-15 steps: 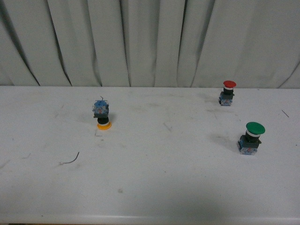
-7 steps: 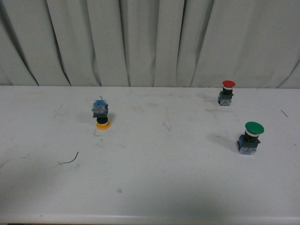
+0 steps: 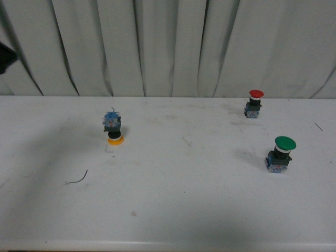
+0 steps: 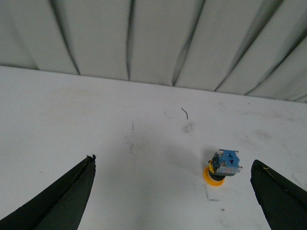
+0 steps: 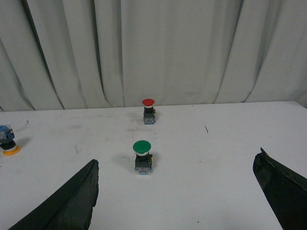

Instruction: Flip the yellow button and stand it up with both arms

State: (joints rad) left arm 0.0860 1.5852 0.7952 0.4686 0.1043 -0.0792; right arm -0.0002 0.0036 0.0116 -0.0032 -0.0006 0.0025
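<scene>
The yellow button (image 3: 114, 128) sits upside down on the white table (image 3: 173, 210), orange cap flat on the surface and blue-grey block on top. It is well to the left of the green button (image 3: 281, 154) and a little farther back. The red button (image 3: 254, 103) stands behind the green button, and both of those are upright.

The left gripper (image 4: 172, 160) hangs with its jaws spread wide and nothing between them. In its wrist view the yellow button lies ahead, closer to one finger than the other and not touched. The right gripper (image 5: 178, 158) is spread wide and empty too, facing the green button, with the yellow button far off to the side.

This looks like the approach step, with no grasp made. Next, the left gripper likely needs to centre on the blue-grey block, come down and close around it. The right gripper has to swing away from the green button to help turn it over.
</scene>
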